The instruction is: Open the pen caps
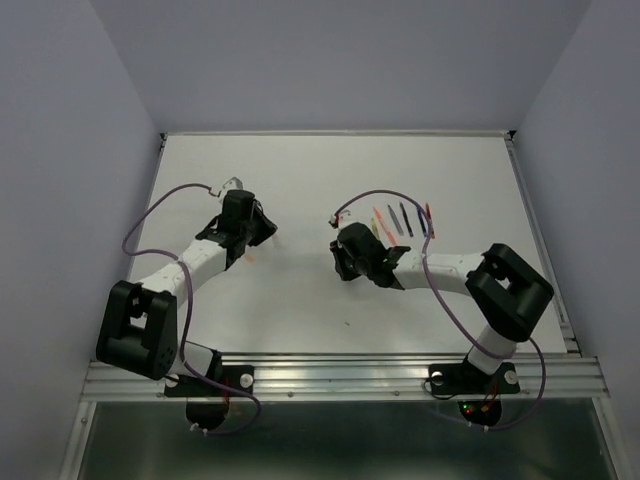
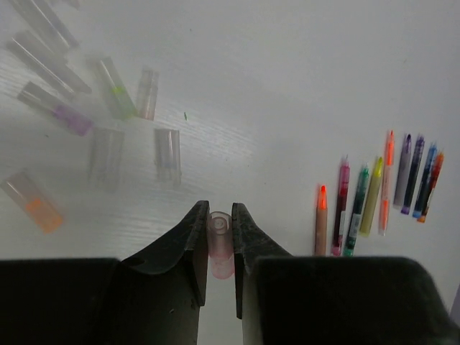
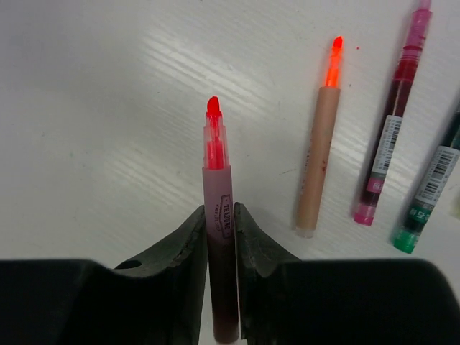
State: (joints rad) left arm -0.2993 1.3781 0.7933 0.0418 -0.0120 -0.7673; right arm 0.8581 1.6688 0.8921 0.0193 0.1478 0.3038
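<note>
At far left, loose caps (image 2: 167, 152): clear sleeves, some tinted, lie scattered and apart on the white table (image 2: 287, 65).
Left gripper (image 2: 220, 215): fingers are clenched on a pale pink cap (image 2: 220, 251), its open mouth pointing away from the wrist.
Right gripper (image 3: 220, 215): fingers are clamped on the barrel of the red pen (image 3: 218, 194). Its tip (image 3: 213, 108) is bare, so this cap is off.
Right of it, pen row (image 2: 357, 208): pens lie side by side. The nearest, an orange pen (image 3: 320, 144), shows a bare tip.
Step in hand (judged): setting down the separated cap and pen.
Doing it well: carry the cap left to the scatter and release it low so it cannot roll. Lay the red pen parallel at the row's left end, tip clear of its neighbour to avoid smearing ink.
</note>
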